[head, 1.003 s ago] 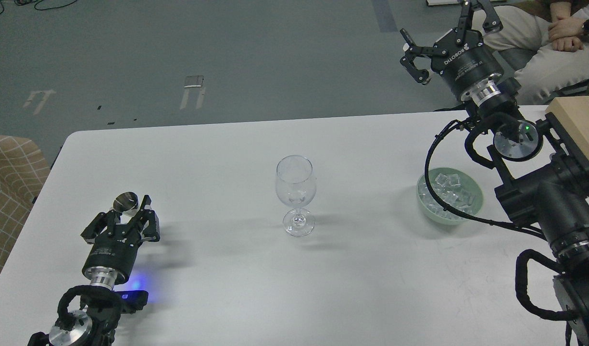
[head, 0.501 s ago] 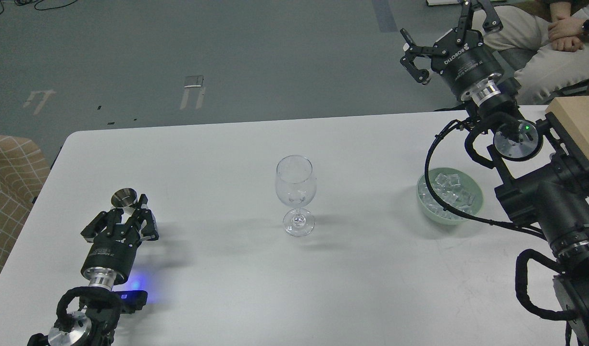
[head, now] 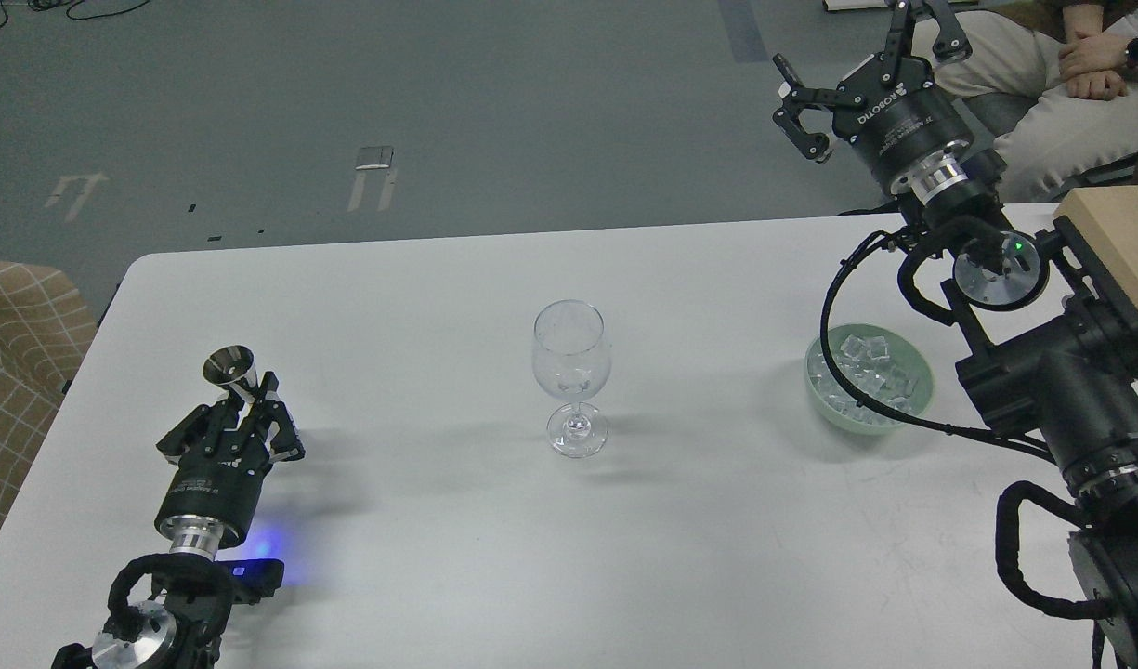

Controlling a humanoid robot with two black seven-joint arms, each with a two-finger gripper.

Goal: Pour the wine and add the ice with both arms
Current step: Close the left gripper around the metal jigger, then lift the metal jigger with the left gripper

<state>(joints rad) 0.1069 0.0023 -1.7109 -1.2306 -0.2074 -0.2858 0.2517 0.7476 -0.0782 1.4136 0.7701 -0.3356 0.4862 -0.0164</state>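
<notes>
White table, grey floor

white table | tan checked seat far left | seated person top right | wood block right edge

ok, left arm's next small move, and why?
Probably lift the jigger. The left gripper is shut on it, far left of the glass, which stands upright mid-table; the right gripper hangs open beyond the ice bowl.
</notes>
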